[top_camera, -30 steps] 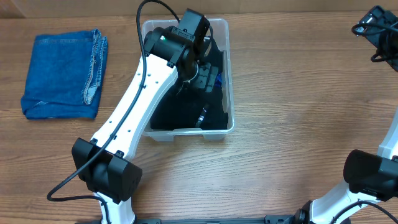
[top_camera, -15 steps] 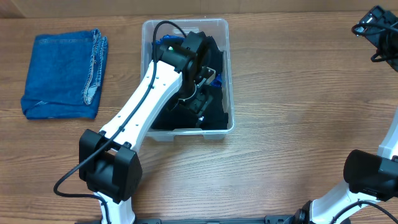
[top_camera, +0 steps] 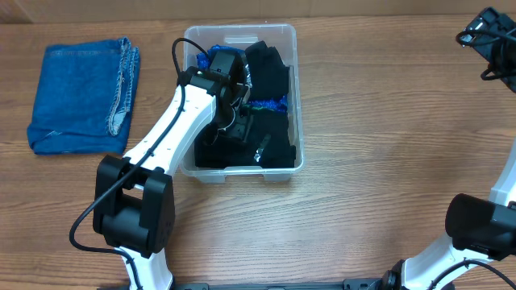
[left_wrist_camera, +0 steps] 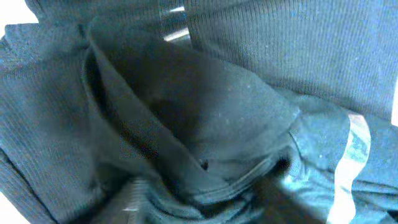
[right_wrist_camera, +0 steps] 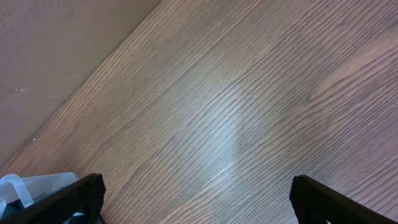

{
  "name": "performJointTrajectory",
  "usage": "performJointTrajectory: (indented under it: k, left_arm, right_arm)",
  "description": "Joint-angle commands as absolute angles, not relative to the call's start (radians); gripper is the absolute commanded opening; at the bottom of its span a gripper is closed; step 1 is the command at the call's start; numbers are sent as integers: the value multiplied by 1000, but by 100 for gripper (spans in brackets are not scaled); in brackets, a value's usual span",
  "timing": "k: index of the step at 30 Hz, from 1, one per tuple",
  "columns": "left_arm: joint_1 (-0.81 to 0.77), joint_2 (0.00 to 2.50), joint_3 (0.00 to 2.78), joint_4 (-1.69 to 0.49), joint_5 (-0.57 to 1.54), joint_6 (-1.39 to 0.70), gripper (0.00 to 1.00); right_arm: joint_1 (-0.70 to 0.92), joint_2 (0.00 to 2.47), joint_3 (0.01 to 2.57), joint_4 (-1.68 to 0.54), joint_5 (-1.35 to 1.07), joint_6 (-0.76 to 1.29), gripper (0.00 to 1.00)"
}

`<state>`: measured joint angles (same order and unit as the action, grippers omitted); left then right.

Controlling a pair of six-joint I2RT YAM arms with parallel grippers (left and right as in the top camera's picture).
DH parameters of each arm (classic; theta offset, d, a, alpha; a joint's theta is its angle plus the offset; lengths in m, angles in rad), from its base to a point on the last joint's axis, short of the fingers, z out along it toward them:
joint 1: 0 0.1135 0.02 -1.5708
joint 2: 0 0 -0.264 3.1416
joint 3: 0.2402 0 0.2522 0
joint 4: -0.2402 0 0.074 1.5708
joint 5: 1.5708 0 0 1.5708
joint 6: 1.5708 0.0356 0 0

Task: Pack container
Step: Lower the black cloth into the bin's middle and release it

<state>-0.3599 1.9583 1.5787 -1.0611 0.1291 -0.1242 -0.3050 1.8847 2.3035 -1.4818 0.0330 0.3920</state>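
The clear container (top_camera: 295, 89) stands at the table's back middle, filled with black clothing (top_camera: 274, 147) and a bright blue piece (top_camera: 267, 103). My left gripper (top_camera: 239, 126) reaches down into the container's left half, pressed among the black fabric. Its fingers are buried, and the left wrist view shows only folds of black cloth (left_wrist_camera: 186, 112) at close range. My right gripper (right_wrist_camera: 196, 194) is open and empty, held high over bare table at the far right (top_camera: 488, 36). A corner of the container (right_wrist_camera: 28, 184) shows at the lower left of the right wrist view.
A folded blue denim garment (top_camera: 82, 97) lies on the table at the far left. Another blue scrap (top_camera: 213, 58) shows at the container's back left corner. The left arm (top_camera: 165, 141) slants over the container's front left wall.
My left wrist has moved down from the container's back middle toward its centre, uncovering more black clothing and the blue piece. The right arm has not moved.
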Motion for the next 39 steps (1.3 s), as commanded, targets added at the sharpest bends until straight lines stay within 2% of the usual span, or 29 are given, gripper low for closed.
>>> performJointTrajectory:
  k: [1, 3, 7, 14, 27, 28, 29, 31, 33, 36, 38, 39]
  left_arm:
    - [-358, 1958, 1571, -1056, 123, -133, 11]
    - [-358, 1958, 1572, -1058, 123, -138, 4]
    - [-357, 1954, 1585, -1069, 133, -175, 4]
    - [-303, 1887, 1769, -1181, 156, -258, 4]
    - [-302, 1844, 1755, -1223, 150, -338, 4]
    - [-310, 1844, 1755, -1230, 150, -337, 6]
    - [-316, 1844, 1755, -1237, 150, -337, 13]
    - [-323, 1844, 1755, -1254, 150, -337, 56]
    - [-327, 1843, 1755, -1258, 173, -318, 74]
    - [-327, 1843, 1756, -1257, 234, -288, 75]
    - [-327, 1843, 1756, -1256, 232, -268, 70]
    - [-327, 1843, 1756, -1256, 221, -250, 63]
  right_arm:
    - [-304, 1874, 2311, -1476, 39, 394, 100]
    - [-304, 1874, 2311, -1476, 39, 394, 100]
    - [-304, 1874, 2311, -1476, 39, 394, 100]
    - [-304, 1874, 2311, -1476, 39, 393, 100]
    - [-304, 1874, 2311, -1476, 39, 393, 100]
    - [-304, 1874, 2311, -1476, 39, 394, 100]
    - [-304, 1874, 2311, -1476, 39, 394, 100]
    - [-304, 1874, 2311, -1476, 39, 394, 100]
    - [-304, 1874, 2311, -1476, 39, 394, 100]
    - [-304, 1874, 2311, -1476, 39, 394, 100]
    - [-304, 1874, 2311, -1476, 39, 393, 100]
    - [-304, 1874, 2311, -1476, 39, 393, 100]
